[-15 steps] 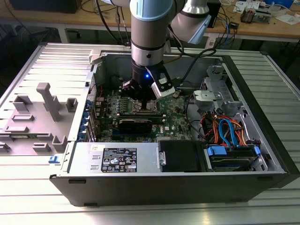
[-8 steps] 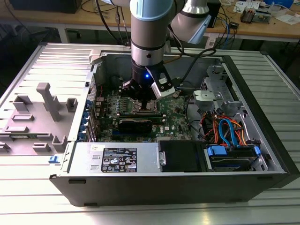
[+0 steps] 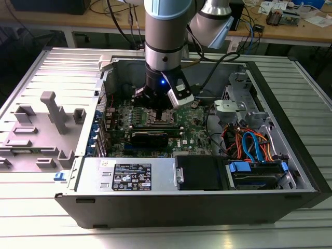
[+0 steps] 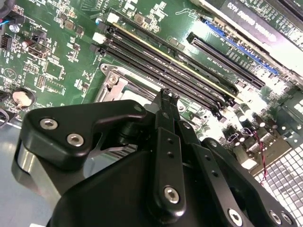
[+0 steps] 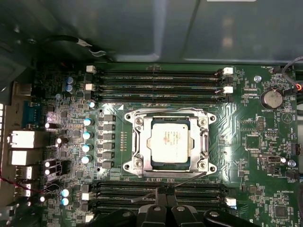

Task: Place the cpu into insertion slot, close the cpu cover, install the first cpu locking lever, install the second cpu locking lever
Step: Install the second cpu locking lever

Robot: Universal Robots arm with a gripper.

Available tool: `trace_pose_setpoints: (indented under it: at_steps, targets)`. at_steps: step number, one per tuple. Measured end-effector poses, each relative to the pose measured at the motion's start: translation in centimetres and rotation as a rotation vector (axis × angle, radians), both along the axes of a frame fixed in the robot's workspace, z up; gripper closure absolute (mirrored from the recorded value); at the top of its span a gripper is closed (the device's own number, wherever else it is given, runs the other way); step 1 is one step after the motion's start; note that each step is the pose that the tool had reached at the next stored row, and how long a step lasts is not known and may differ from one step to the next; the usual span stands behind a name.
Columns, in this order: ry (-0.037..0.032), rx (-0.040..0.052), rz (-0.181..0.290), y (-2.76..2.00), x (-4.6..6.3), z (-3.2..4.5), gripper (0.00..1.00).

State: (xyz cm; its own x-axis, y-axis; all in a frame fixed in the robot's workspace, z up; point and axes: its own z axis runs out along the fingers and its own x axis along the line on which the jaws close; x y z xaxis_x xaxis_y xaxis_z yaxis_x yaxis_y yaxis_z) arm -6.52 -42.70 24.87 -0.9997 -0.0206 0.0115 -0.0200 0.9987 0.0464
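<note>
Ribbed metal tabletop carries the open computer case I am working in, with wooden benches and loose cables behind it. My gripper is low over the green motherboard; in both wrist views its two black fingertips come together to a point, pressed closed, with nothing clearly between them. In the first wrist view those tips touch, or sit just over, a thin wire lever running along the near edge of the socket frame; I cannot tell which. Just beyond the tips lies the insertion slot, and the cpu sits flat inside it, silver top showing. The cpu cover lies down around the chip, framing it. Long black memory slots run on the far side of the socket, and another set flanks the fingertips. Farther off, a round coin battery sits on the board.
</note>
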Motion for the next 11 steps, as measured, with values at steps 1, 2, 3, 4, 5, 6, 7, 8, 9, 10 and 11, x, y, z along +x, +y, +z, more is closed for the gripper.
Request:
trace_pose_setpoints:
  at_steps: [1,2,3,4,5,6,7,8,9,10,11]
  targets:
    - [0.0027,-0.0001,0.000,-0.01,0.01,0.01,0.89]
    - [0.0094,-0.0006,0.001,-0.02,0.00,0.03,0.89]
    - [0.0183,0.0014,0.005,-0.04,0.00,0.02,0.89]
    - [0.0239,0.0050,0.011,-0.08,-0.04,0.02,0.89]
    - [0.0265,0.0102,0.019,-0.13,-0.18,0.02,0.89]
    - [0.0276,0.0135,0.024,-0.18,-0.27,0.01,0.89]
    - [0.0281,0.0160,0.028,-0.22,-0.36,0.00,0.89]
    - [0.0288,0.0182,0.033,-0.28,-0.48,0.00,0.89]
    - [0.0294,0.0197,0.037,-0.31,-0.58,-0.01,0.89]
    - [0.0307,0.0223,0.045,-0.40,-0.83,-0.01,0.89]
    - [0.0314,0.0234,0.048,-0.46,-0.92,-0.03,0.89]
